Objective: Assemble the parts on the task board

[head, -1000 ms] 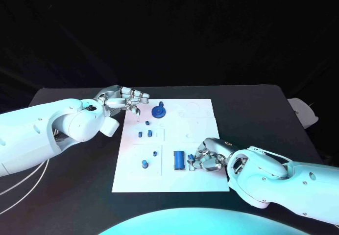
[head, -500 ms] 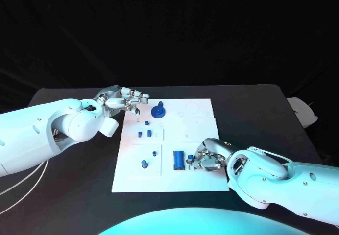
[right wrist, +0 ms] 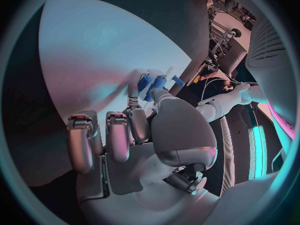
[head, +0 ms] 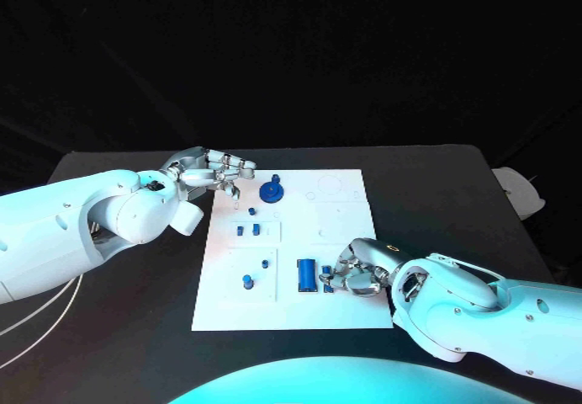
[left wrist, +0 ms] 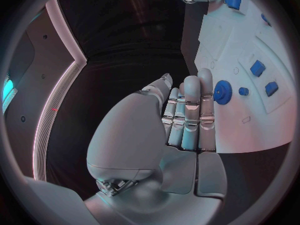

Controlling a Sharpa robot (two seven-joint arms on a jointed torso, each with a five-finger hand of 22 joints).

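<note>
The task board [head: 291,252] lies in the middle of your surface [head: 436,194]. Your right hand [head: 351,273] pinches a small blue part [head: 327,271] at the board's near edge. Your left hand [head: 213,172] rests at the far left corner, fingers pressed together, holding nothing.

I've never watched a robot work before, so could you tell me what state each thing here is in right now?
left hand: fingers together, holding nothing, at the board's far left corner.
right hand: pinching a small blue part beside the long blue block.
blue gear: standing on the board.
task board: flat on the table.
</note>
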